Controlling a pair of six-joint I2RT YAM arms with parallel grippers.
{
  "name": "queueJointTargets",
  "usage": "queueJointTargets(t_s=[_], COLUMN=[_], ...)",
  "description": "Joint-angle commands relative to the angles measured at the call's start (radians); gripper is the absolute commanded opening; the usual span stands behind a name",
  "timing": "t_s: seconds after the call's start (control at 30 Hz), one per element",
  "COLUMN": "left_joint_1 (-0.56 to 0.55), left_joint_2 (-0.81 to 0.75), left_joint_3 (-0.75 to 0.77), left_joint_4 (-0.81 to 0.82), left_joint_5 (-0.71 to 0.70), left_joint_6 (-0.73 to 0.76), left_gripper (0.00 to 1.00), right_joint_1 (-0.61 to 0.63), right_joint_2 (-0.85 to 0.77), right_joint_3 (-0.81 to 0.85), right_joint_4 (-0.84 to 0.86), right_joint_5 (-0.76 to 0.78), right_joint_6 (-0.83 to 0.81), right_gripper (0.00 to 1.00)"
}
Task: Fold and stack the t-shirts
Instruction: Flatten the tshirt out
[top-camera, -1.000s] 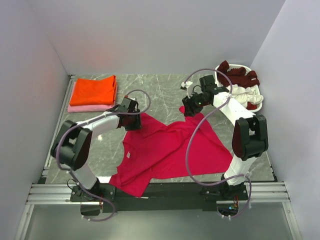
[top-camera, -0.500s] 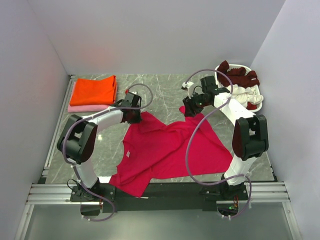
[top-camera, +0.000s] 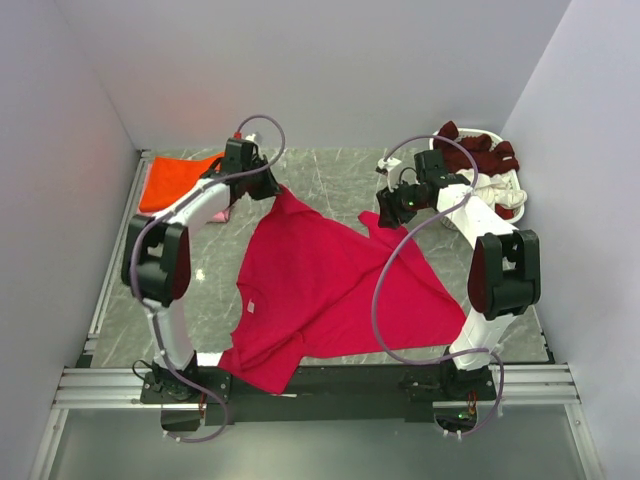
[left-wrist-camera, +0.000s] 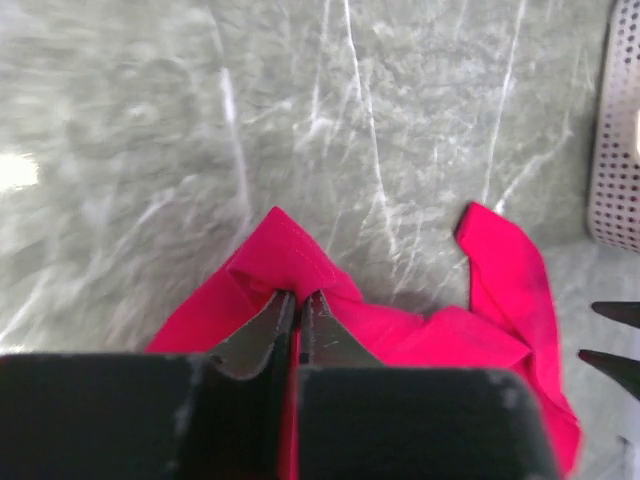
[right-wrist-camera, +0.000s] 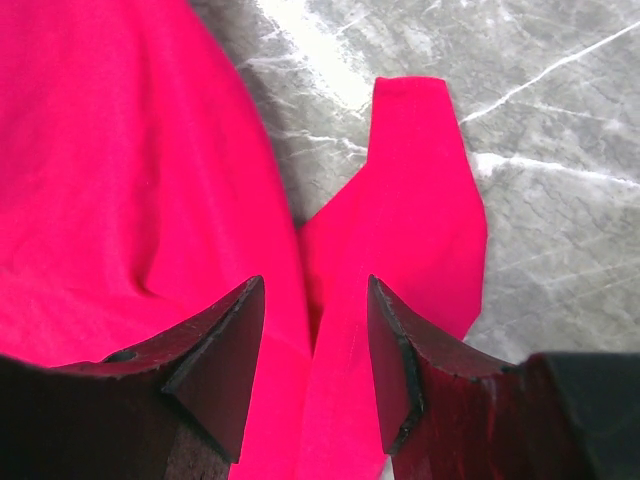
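Note:
The crimson-pink t-shirt (top-camera: 320, 285) lies spread and rumpled across the middle of the marble table. My left gripper (top-camera: 272, 186) is shut on its far left corner (left-wrist-camera: 285, 260), holding it up off the table toward the back. My right gripper (top-camera: 388, 212) is open and hovers over the shirt's far right sleeve (right-wrist-camera: 415, 210), its fingers (right-wrist-camera: 225, 350) on either side of a fold. A folded orange t-shirt (top-camera: 180, 180) lies on a pale pink one (top-camera: 217, 213) at the back left. Dark maroon (top-camera: 478, 148) and white (top-camera: 492, 188) shirts fill the basket.
The white laundry basket (top-camera: 510, 205) stands at the back right against the wall; its perforated side shows in the left wrist view (left-wrist-camera: 620, 150). Grey walls close the table on three sides. The shirt's hem (top-camera: 262, 368) hangs over the near edge.
My left gripper has moved back and up with the shirt corner, stretching the cloth out. My right gripper has shifted slightly back and right over the sleeve.

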Motion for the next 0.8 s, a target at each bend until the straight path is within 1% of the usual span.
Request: queueJointTargets(t_s=[0.0,0.07,0.1,0.2,0.33,0.43,0.47,0.5,0.57,0.63,0.67,0.7,0.77], left_joint_1=[0.015,0.021,0.03,0.059,0.098,0.124,0.124,0.124,0.122,0.118,0.107,0.1,0.083], left_joint_2=[0.122,0.172,0.212,0.242,0.208,0.19,0.19,0.19,0.193,0.194,0.193,0.199,0.211], left_joint_3=[0.121,0.17,0.211,0.246,0.226,0.223,0.227,0.242,0.247,0.238,0.233,0.236,0.247], left_joint_4=[0.012,-0.004,-0.015,0.017,0.147,0.166,0.128,0.1,0.052,0.0,-0.029,-0.052,-0.078], left_joint_5=[0.204,0.242,0.256,0.288,0.357,0.396,0.393,0.373,0.353,0.335,0.325,0.301,0.253], left_joint_6=[-0.013,-0.016,-0.021,-0.033,-0.075,-0.09,-0.075,-0.023,0.023,0.097,0.158,0.189,0.256], left_gripper=[0.07,0.14,0.25,0.32,0.34,0.33,0.33,0.34,0.33,0.36,0.38,0.4,0.41], right_joint_1=[-0.007,-0.01,-0.01,-0.01,-0.011,-0.011,-0.011,-0.013,-0.011,-0.011,-0.013,-0.014,-0.016], right_joint_2=[-0.02,-0.01,-0.002,0.007,0.013,0.021,0.024,0.026,0.038,0.058,0.065,0.076,0.104], right_joint_3=[0.006,0.014,0.021,0.036,0.04,0.041,0.041,0.041,0.049,0.075,0.086,0.115,0.145], right_joint_4=[0.023,0.021,0.018,0.007,0.009,0.006,0.003,0.001,-0.006,-0.017,-0.023,-0.037,-0.051], right_joint_5=[0.01,0.016,0.019,0.021,0.022,0.016,0.014,0.01,0.011,0.013,0.016,0.013,-0.001], right_joint_6=[0.012,0.015,0.015,0.015,0.01,0.007,0.001,-0.001,-0.008,-0.005,-0.004,0.001,0.015], right_gripper=[0.52,0.52,0.52,0.52,0.53,0.53,0.53,0.53,0.53,0.53,0.53,0.53,0.53])
